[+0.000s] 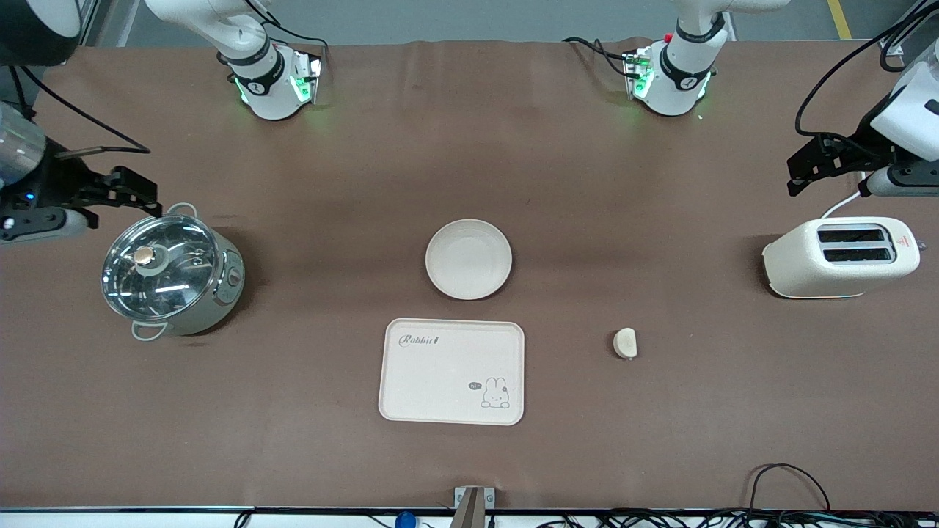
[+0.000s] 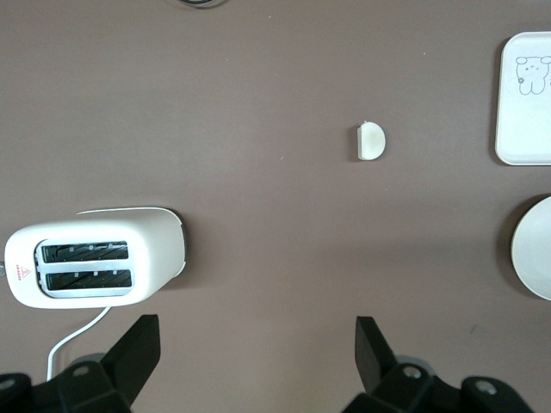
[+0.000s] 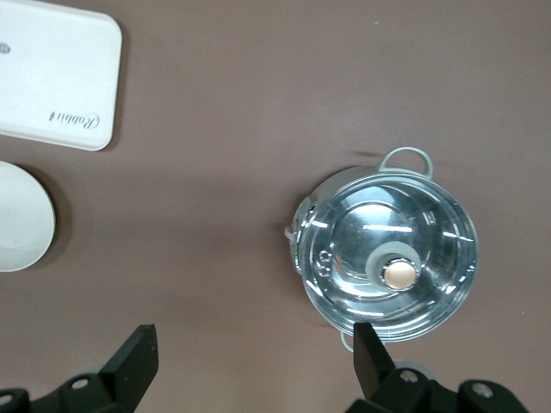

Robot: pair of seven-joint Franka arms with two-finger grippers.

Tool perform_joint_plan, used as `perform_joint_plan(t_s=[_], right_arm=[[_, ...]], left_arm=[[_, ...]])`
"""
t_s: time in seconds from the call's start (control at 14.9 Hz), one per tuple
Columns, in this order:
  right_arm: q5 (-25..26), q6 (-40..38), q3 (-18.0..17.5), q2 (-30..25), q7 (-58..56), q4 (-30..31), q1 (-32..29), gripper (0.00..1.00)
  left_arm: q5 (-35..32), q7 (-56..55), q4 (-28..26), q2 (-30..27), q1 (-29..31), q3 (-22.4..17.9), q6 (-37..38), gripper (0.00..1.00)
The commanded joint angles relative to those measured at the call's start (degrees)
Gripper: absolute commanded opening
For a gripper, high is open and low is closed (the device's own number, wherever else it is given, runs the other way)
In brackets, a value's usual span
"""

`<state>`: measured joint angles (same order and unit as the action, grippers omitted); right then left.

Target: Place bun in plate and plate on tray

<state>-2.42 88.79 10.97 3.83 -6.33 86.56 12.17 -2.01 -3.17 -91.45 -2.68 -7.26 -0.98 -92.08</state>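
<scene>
The bun (image 1: 625,343) lies on the brown table, beside the tray (image 1: 452,372) toward the left arm's end. The plate (image 1: 468,259) sits empty, just farther from the front camera than the tray. My left gripper (image 1: 799,172) hangs open and empty above the table by the toaster. Its wrist view shows the bun (image 2: 370,141), a tray corner (image 2: 525,99) and the plate's edge (image 2: 534,249), all apart from the gripper (image 2: 256,344). My right gripper (image 1: 136,194) hangs open and empty by the pot. Its wrist view (image 3: 256,348) shows the tray (image 3: 56,73) and plate (image 3: 21,217).
A cream toaster (image 1: 840,257) stands at the left arm's end, with its white cord. A steel pot with a glass lid (image 1: 170,271) stands at the right arm's end. Cables lie along the table's front edge (image 1: 785,484).
</scene>
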Motion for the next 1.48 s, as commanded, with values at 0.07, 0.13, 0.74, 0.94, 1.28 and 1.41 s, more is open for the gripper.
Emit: perform_joint_plan(t_s=[0.07,0.13,0.74,0.94,1.28,1.41], right_arm=[[-0.21,-1.51,0.01,-1.1,-0.52,-0.95,-4.77,1.0],[-0.3,-2.9,0.1,-1.1,-0.61,-2.0,-5.74,1.0],[-1.36,-2.75,-0.69,1.61,-0.52,-3.85,-1.72,1.0],[-6.87,-1.43,-0.69,6.61,-0.7,-3.85,-0.92,1.0],[-9.27,0.33,-0.78,14.0,-0.79,-3.85,1.01,1.0],[-9.79,0.77,-0.87,15.76,-0.79,-4.03,2.94,1.0]], left_arm=[[0.16,0.63,2.15,0.83,0.31,-0.16,1.73,1.0],[0.08,0.44,2.24,0.92,0.23,-0.08,1.73,1.0],[3.84,-0.17,0.66,16.09,-1.27,1.94,-9.31,1.0],[5.08,-4.11,0.58,25.85,-2.23,3.61,-19.77,1.0],[5.08,-5.45,0.58,37.64,-3.99,4.14,-36.57,1.0],[5.17,-5.62,0.23,40.37,-4.08,4.23,-39.56,1.0]])
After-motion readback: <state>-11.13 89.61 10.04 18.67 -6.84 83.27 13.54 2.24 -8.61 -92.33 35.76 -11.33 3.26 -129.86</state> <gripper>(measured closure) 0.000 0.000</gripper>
